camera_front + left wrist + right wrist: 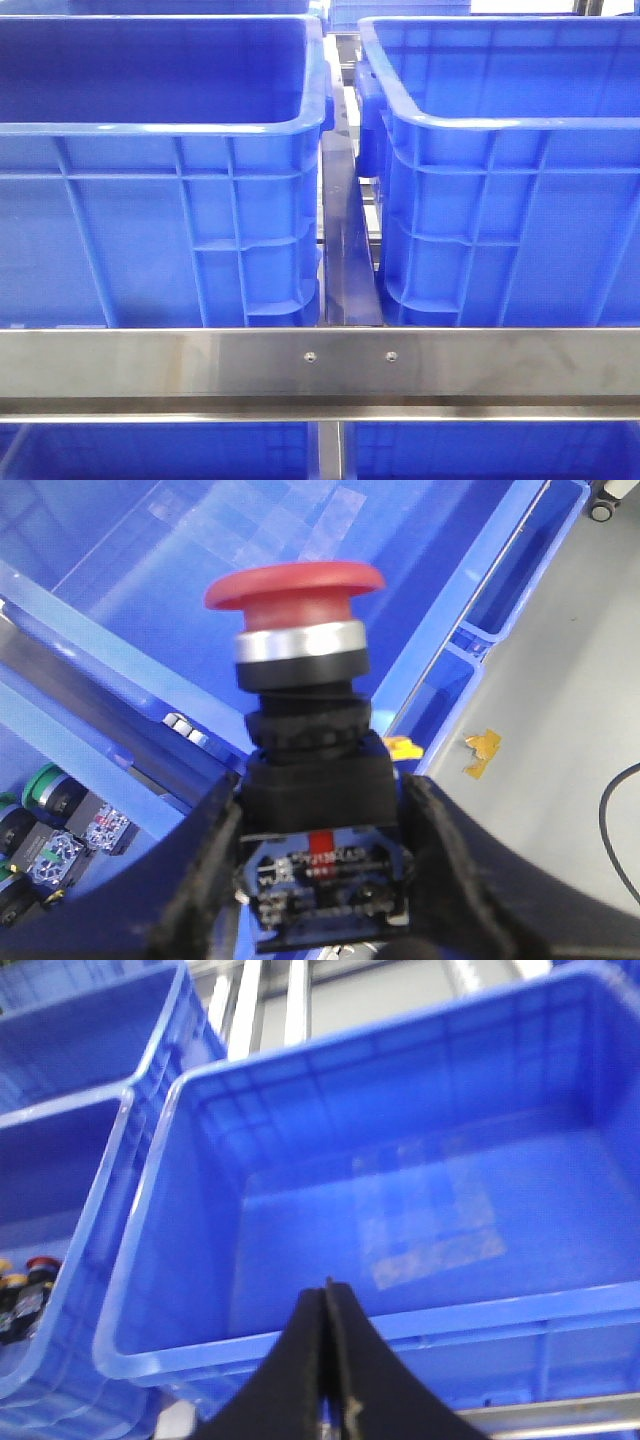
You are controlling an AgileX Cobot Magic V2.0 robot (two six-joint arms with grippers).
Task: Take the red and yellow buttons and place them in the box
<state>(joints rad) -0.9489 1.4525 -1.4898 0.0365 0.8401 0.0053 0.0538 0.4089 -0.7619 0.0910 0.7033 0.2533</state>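
My left gripper (322, 865) is shut on a red mushroom-head button (295, 588). It has a silver collar and a black body, and its blue contact block sits between the black fingers (205, 865). It hangs over a blue crate (180, 570) whose floor looks bare. My right gripper (327, 1360) is shut and empty, above the near rim of another blue crate (300, 1330) with a bare floor. More buttons, one red-capped (40, 1263) and one yellow-capped (6, 1266), lie in a lower crate at the edge of the right wrist view. No gripper shows in the front view.
Two big blue crates (150, 150) (500, 150) stand side by side behind a steel rail (320, 365), with a narrow gap between them. Green-capped buttons (45, 785) lie in a lower bin. Grey floor with scraps of yellow tape (480, 752) lies beside the crate.
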